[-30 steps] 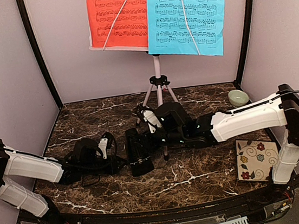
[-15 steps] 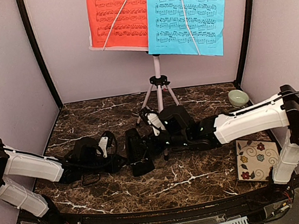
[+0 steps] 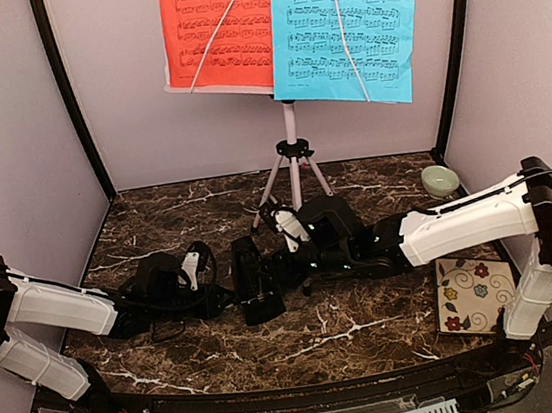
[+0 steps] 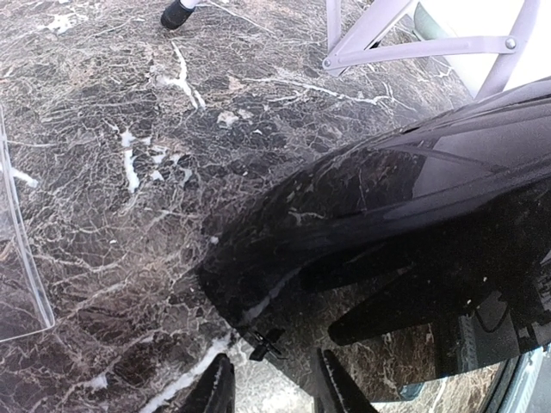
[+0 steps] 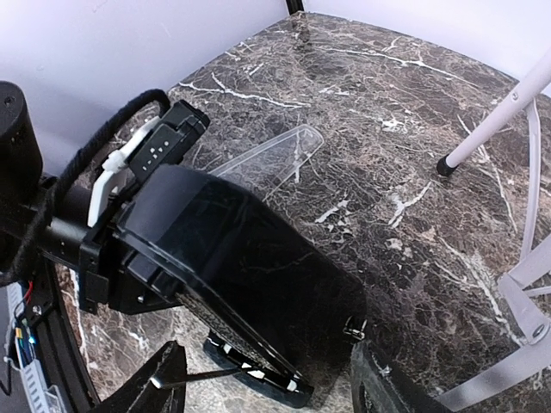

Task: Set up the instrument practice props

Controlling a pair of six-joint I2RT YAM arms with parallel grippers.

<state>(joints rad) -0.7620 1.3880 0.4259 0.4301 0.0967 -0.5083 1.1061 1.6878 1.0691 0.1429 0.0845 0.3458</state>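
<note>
The white tripod music stand (image 3: 292, 149) is upright at the back, with a red page (image 3: 214, 33) and a cyan-blue page (image 3: 345, 27) on its desk. The black metronome (image 3: 255, 285) stands upright mid-table between both grippers. My left gripper (image 3: 228, 295) is part open by its wide base end, the glossy body (image 4: 387, 224) filling the left wrist view. At the narrow end my right gripper (image 5: 271, 387) stands open, one finger on each side of the metronome (image 5: 241, 258), apart from it. The clear cover (image 5: 267, 159) lies separately on the table behind.
A pale green bowl (image 3: 440, 181) sits at the back right. A floral tile (image 3: 476, 293) lies by the right arm's base. The stand's legs (image 5: 491, 129) spread just behind the metronome. Pale walls close in three sides.
The right gripper's jaws have spread apart around the metronome's narrow end, and its wrist has drawn slightly right. The left gripper and metronome have stayed put.
</note>
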